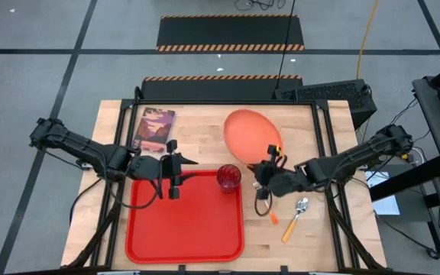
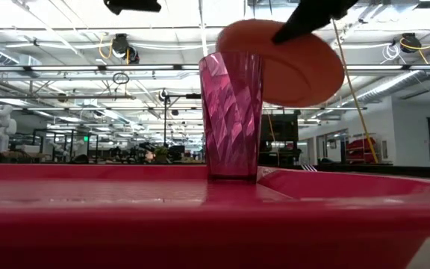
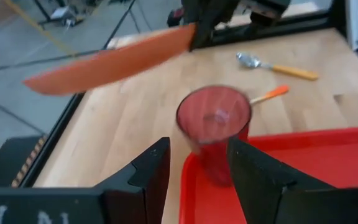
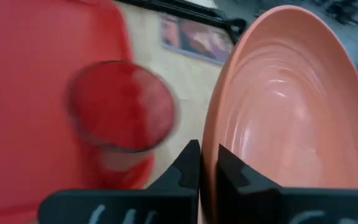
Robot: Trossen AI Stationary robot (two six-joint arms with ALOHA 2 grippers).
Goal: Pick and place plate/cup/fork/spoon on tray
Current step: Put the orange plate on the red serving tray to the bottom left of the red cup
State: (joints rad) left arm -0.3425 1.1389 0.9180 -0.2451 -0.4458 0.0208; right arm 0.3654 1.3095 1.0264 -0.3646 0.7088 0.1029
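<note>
Right gripper pinching the plate by its rim, lifted and tilted over bare table right of the tray. Cup upright in the tray's far right corner (left gripper spread, just left of it). Spoon and fork lying right of the tray.

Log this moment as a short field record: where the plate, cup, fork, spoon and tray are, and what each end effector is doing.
plate: held tilted in the air by its rim, not on the tray
cup: upright in the tray's far right corner
fork: on the table right of the tray, partly hidden by the right arm
spoon: on the table, right of the fork
tray: on the table, holding only the cup
right end effector: shut on the plate's rim
left end effector: open, over the tray's far edge, facing the cup
</note>
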